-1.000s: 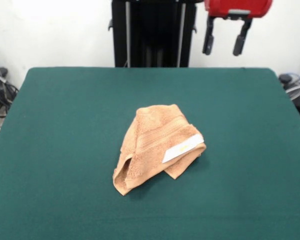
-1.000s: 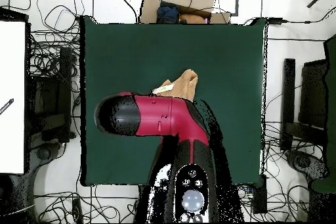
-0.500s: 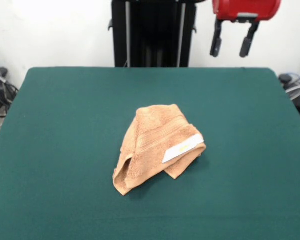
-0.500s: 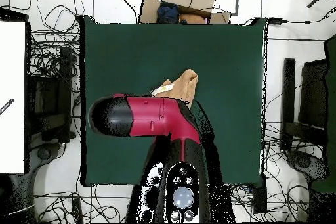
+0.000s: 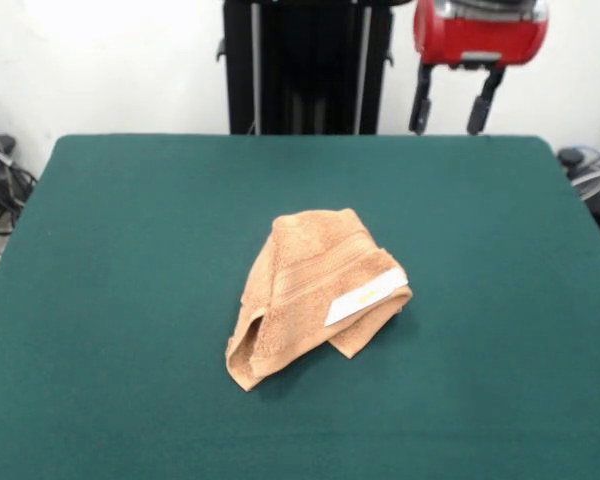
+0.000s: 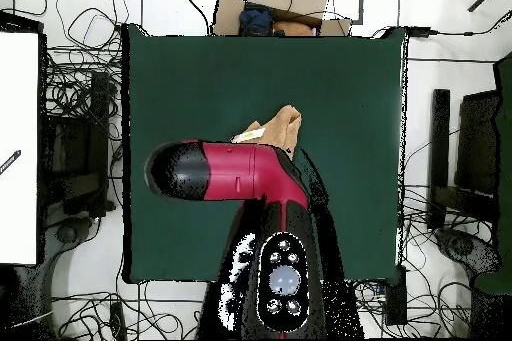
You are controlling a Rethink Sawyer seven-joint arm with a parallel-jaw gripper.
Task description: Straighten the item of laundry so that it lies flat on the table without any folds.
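The item of laundry (image 5: pixel 315 292) is an orange-tan terry towel, crumpled and folded over itself near the middle of the green table (image 5: pixel 120 260). A white tag with yellow print lies on its right side. My gripper (image 5: pixel 449 103) hangs high above the table's far right part, well clear of the towel, open with nothing between its two black fingers. In the overhead view the red and black arm (image 6: pixel 240 172) covers most of the towel (image 6: pixel 282 125), of which only a part shows, and hides the gripper.
Cables and black equipment (image 6: pixel 75 127) lie on the floor around the table. A cardboard box (image 6: pixel 285 2) sits beyond the table's top edge in the overhead view. The black pedestal (image 5: pixel 305 65) stands behind the far edge.
The gripper has shifted slightly left and come down a little at the top of the front view. The towel has not moved.
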